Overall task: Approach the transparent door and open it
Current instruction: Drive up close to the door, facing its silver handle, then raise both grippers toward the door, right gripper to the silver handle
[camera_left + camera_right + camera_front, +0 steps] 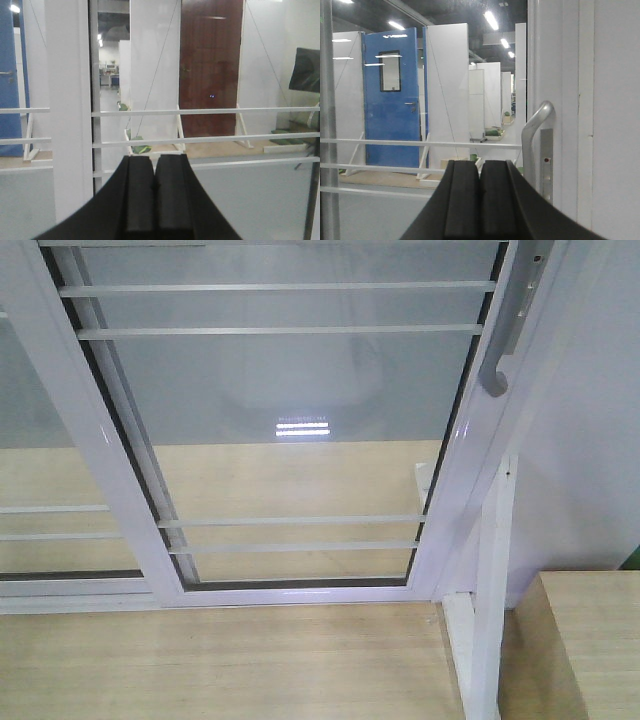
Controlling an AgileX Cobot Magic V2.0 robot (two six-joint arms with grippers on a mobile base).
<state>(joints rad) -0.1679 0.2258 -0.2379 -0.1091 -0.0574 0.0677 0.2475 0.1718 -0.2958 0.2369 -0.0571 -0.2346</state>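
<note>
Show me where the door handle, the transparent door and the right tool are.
door handle (528, 150): right wrist view, on the grey curved bar.
transparent door (300, 390): front view, on the glass pane.
right tool (480, 167): right wrist view, between the shut fingertips.

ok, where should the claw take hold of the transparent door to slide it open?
On the curved grey handle on the right upright of the transparent door, around its vertical run. It stands off the frame, leaving a gap for a finger. Come straight on with the right claw, which sits shut left of it, so open first.
</note>
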